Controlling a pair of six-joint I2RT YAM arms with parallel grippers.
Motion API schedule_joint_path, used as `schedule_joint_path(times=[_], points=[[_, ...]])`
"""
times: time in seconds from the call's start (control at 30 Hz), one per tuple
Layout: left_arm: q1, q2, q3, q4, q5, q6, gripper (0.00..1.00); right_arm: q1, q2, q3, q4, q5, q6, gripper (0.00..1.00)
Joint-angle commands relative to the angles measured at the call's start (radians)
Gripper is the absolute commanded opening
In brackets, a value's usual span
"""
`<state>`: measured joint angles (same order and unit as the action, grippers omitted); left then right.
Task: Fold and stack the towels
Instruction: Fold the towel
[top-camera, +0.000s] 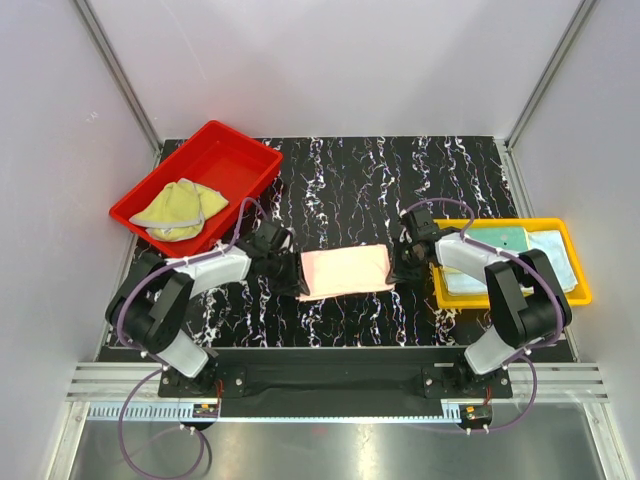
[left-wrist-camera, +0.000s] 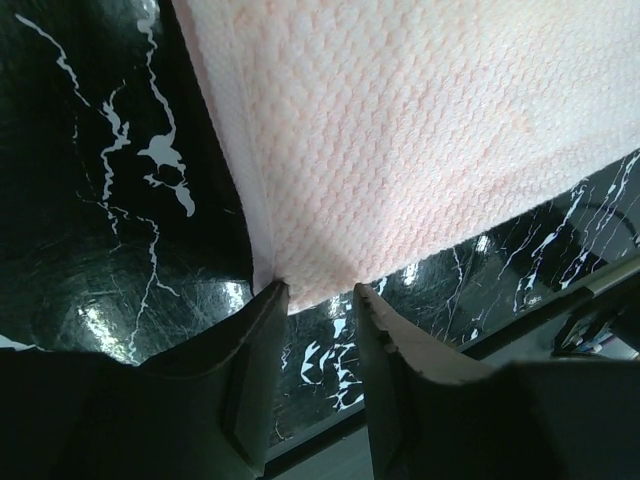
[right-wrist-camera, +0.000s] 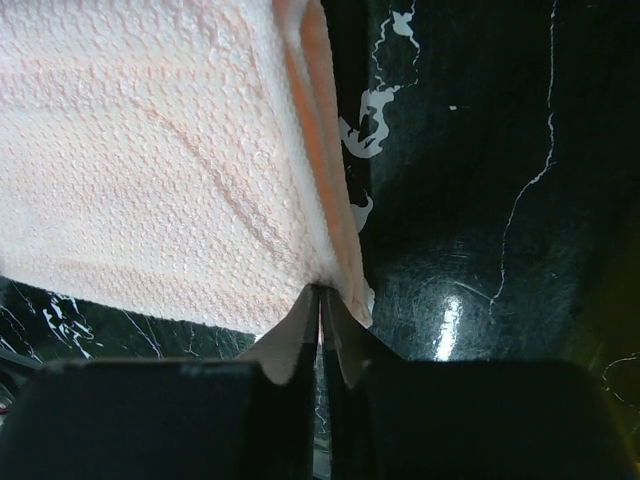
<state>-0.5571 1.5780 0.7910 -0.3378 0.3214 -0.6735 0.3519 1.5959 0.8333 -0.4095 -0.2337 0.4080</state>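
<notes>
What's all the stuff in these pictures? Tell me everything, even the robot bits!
pink towel: 1, pink, middle of the table
yellow-green towel: 1, yellow-green, crumpled in the red tray
green towel: 1, teal, in the yellow tray
pale towel: 1, blue-white, in the yellow tray
red tray: 1, red, far left
yellow tray: 1, yellow, right side
table: 1, black with white streaks
left gripper: 1, black, open at the pink towel's corner
right gripper: 1, black, shut on the pink towel's other end

Black table (top-camera: 350, 170) with white marble veining.
Pink towel (top-camera: 345, 271), waffle-textured; yellow-green towel (top-camera: 180, 210) in the red tray (top-camera: 235, 160); pale blue-white towel (top-camera: 555, 262) and teal green towel (top-camera: 505, 238) in the yellow tray (top-camera: 520, 299).
</notes>
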Motion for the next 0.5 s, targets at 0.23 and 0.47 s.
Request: schedule_joint_path(times=[0.23,0.47], points=[[0.003,-0.090,0.167,-0.167,-0.110,0.089,0.47,-0.010,-0.110,0.093,-0.100,0.074,-0.034,0.39],[0.072,0.121,0.370,-0.106,-0.004,0.137,0.45,-0.024,0.041,0.262,-0.078,0.083,-0.092,0.37]])
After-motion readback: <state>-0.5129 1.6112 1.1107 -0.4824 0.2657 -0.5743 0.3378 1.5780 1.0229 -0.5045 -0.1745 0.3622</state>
